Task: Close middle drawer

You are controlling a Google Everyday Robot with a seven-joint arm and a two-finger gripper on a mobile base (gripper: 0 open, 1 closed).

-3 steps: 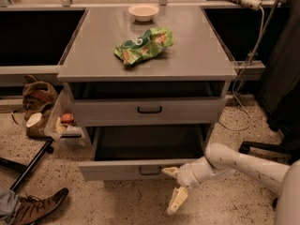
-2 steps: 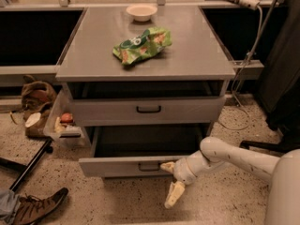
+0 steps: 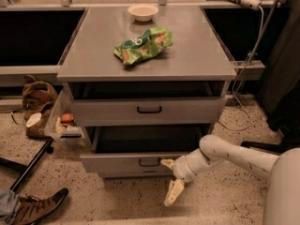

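Observation:
The middle drawer (image 3: 123, 163) is a long grey drawer pulled partway out of the grey cabinet (image 3: 206, 69). It has a low flat front and a small dark loop handle (image 3: 149, 162). Its dark inside shows behind the front. My gripper (image 3: 170, 178) is at the drawer front, just right of the handle, on a white arm coming in from the right. Its fingers are spread open. The upper fingertip (image 3: 167, 163) touches the front and the lower finger (image 3: 173, 193) hangs down toward the floor. It holds nothing.
Above is a taller, wider drawer front (image 3: 149, 110). A green chip bag (image 3: 143, 44) and a white bowl (image 3: 143, 11) sit on the cabinet top. A clear bin (image 3: 63, 123) stands at the cabinet's left. Shoes (image 3: 35, 207) and a black bar (image 3: 28, 165) lie on the speckled floor.
The middle drawer has slid back a little into the cabinet. My gripper has moved left and inward with it, staying against the drawer front.

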